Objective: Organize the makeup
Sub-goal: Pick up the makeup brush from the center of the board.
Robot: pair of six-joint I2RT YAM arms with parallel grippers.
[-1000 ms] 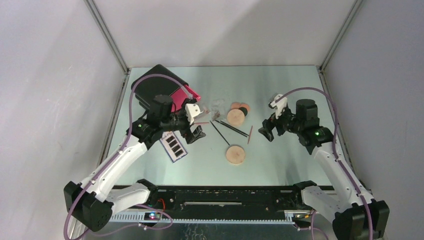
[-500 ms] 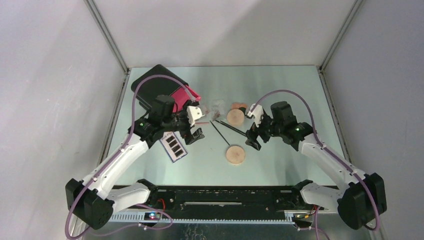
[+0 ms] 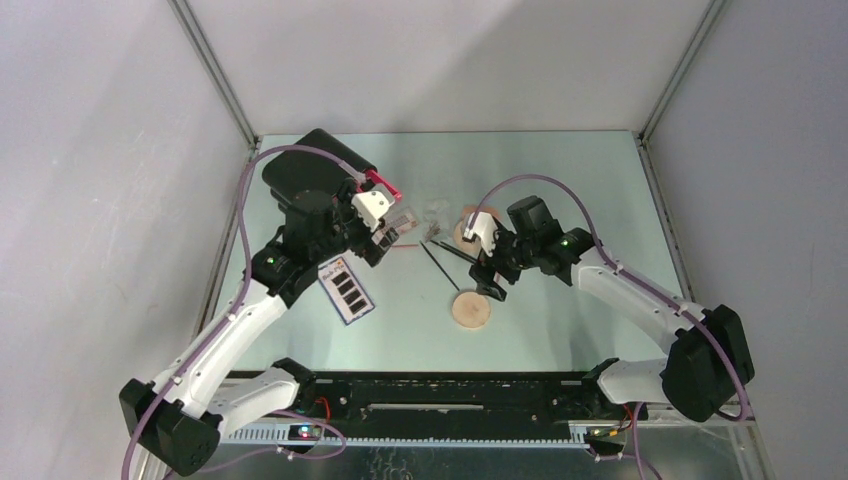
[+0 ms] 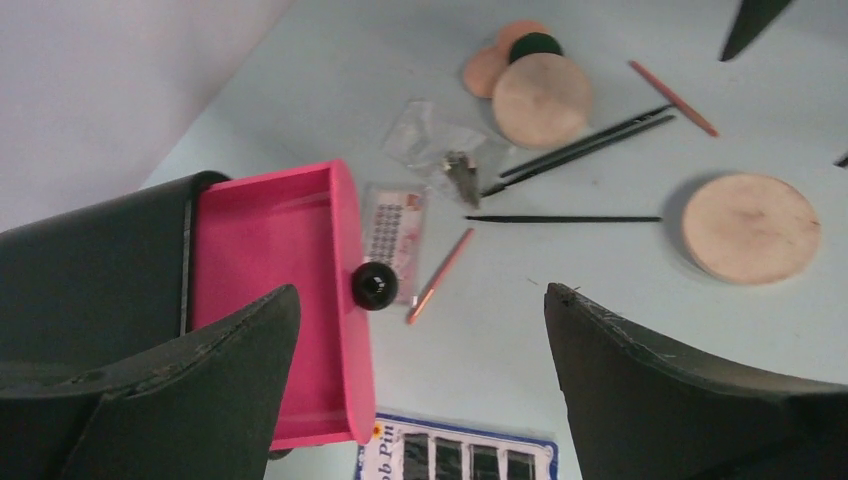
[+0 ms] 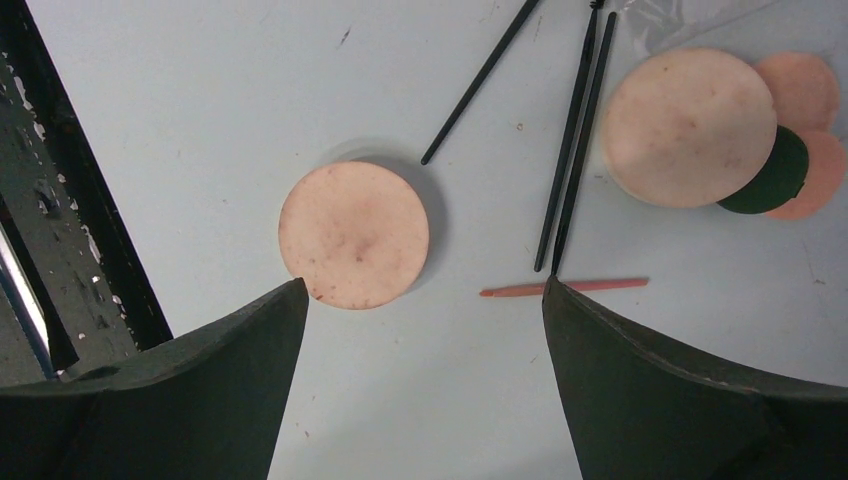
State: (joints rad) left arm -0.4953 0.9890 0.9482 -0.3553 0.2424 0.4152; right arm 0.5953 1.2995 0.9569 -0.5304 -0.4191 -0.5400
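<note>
From above, the left gripper [image 3: 380, 245] is hanging just beside the black box [image 3: 310, 172], whose pink drawer [image 3: 383, 186] is sticking out. The palette [image 3: 346, 290] is lying on the table [image 3: 560, 170] on the near side of the box. The right gripper [image 3: 490, 280] is hovering between the two tan discs, just beyond the near disc [image 3: 470, 310].

In the left wrist view, the fingers [image 4: 180, 400] are standing wide apart and gripping nothing. The drawer is sitting pulled out beneath them. A clear packet [image 4: 435, 140], a pink stick [image 4: 440, 275] and a black stick [image 4: 562, 218] are lying beyond it.

In the right wrist view, the jaws are likewise gaping and holding nothing. The near disc is lying just ahead of one finger, and an orange stick [image 5: 565, 287] is lying at the tip of the other. The far disc [image 5: 688, 125] is overlapping a dark-green round [image 5: 778, 172] and peach rounds [image 5: 803, 85], with two black sticks [image 5: 575, 140] lying just beside it.
</note>
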